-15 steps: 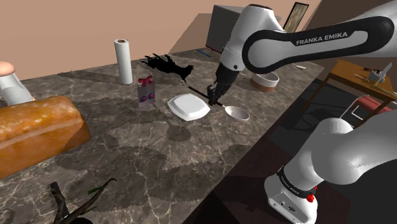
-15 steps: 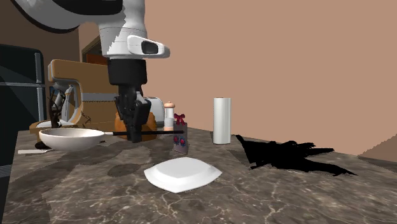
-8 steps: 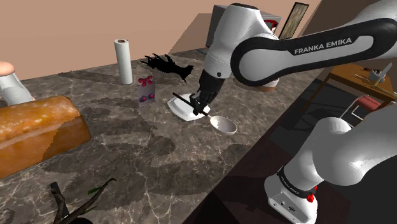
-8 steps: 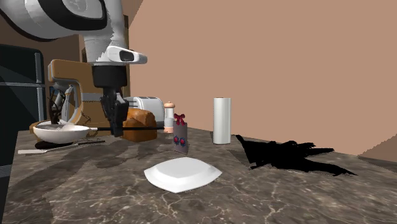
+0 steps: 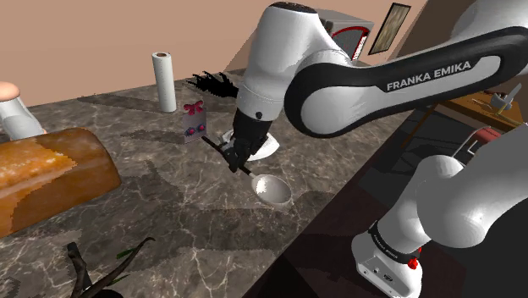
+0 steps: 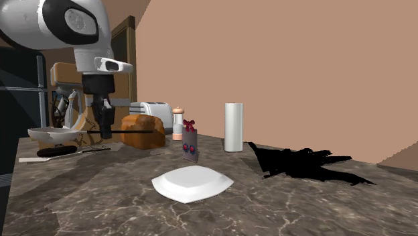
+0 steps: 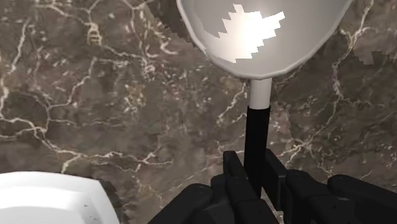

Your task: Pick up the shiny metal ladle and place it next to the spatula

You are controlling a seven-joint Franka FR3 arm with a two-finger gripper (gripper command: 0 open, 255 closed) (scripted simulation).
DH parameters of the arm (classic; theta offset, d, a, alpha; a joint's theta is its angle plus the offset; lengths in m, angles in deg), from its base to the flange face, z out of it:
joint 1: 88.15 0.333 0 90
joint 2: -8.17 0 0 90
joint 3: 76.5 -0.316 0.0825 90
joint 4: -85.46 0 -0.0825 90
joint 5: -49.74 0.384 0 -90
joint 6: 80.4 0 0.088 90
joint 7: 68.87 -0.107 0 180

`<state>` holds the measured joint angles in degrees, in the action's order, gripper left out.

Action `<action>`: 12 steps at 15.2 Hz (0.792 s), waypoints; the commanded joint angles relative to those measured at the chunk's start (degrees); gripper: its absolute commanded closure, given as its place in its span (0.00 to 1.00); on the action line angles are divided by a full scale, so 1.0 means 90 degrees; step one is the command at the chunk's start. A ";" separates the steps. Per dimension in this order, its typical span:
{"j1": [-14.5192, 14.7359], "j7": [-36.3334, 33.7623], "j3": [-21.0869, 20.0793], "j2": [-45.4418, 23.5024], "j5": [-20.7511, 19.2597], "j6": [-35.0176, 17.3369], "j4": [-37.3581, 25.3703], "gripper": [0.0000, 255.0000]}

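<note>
My black gripper [image 5: 233,156] is shut on the thin black handle of the ladle [image 5: 273,190]. The ladle hangs level above the dark marble counter [image 5: 169,203], its pale shiny bowl pointing toward the counter's front edge. In the second exterior view the ladle's bowl [image 6: 52,135] only lines up with the spatula [image 6: 57,153], which lies farther off, flat on the counter with a black handle and a pale blade. In the wrist view the gripper [image 7: 256,173] clasps the handle, with the ladle's bowl [image 7: 261,32] ahead of it.
A white plate [image 6: 192,183] sits mid-counter, partly behind my arm in the shoulder view. Behind it stand a small pink-printed carton [image 5: 195,120] and a paper roll [image 5: 164,82]. A bread loaf [image 5: 46,178] lies at the shoulder view's left. A stand mixer [image 6: 67,100] and toaster [image 6: 155,110] line the back.
The arm has carried the ladle away from the plate, toward the shoulder view's lower left and the second exterior view's left, but its bowl hangs over bare counter, not yet at the spatula. The grip has stayed shut.
</note>
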<state>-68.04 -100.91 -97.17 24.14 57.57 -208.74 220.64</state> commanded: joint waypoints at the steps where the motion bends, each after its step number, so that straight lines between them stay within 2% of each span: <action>1: 0.0044 -0.0393 -0.0239 -0.0323 -0.0130 0.0017 -0.0353 1.00; 8: 0.0277 -0.1777 -0.0956 -0.1512 -0.0859 0.0129 -0.1586 1.00; 12: 0.0294 -0.1850 -0.0958 -0.1661 -0.0956 -0.0206 -0.1381 1.00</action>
<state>-65.45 -117.22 -105.71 9.67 49.29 -209.88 207.94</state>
